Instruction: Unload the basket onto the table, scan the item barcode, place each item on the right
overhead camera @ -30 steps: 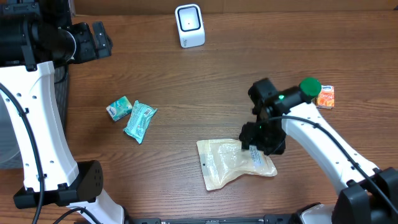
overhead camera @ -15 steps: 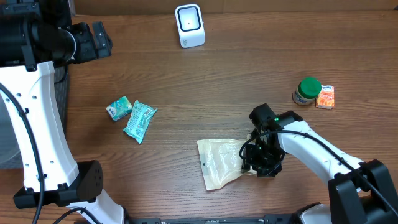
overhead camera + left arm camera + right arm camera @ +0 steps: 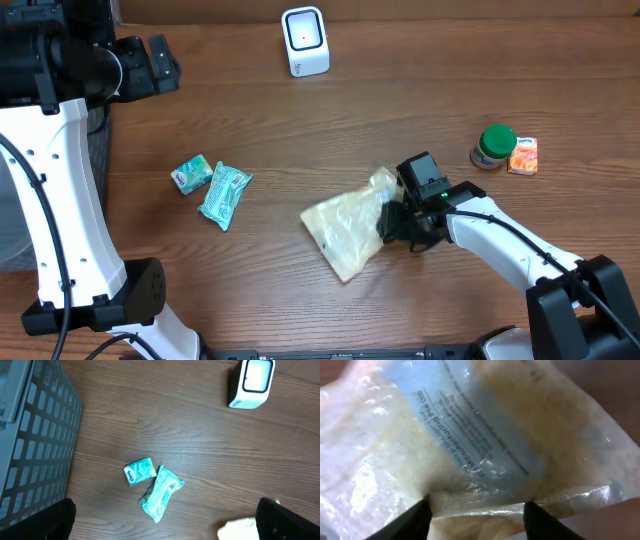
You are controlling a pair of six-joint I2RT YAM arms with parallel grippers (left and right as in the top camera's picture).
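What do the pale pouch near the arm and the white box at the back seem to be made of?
The pouch: likely thin, glossy clear plastic film; it crinkles, glints, and shows cream contents through it. The white box: probably hard moulded plastic, smooth with rounded corners.

The pouch (image 3: pixel 345 228) was a clear, crinkled plastic bag with pale yellowish contents and a label of small printed text. It lay near the front middle of the table, skewed, its right end bunched up and pinched by the right gripper (image 3: pixel 397 222). The scanner (image 3: pixel 305 41), a small white box with a dark-rimmed window, stood at the table's far edge, well apart from the pouch.
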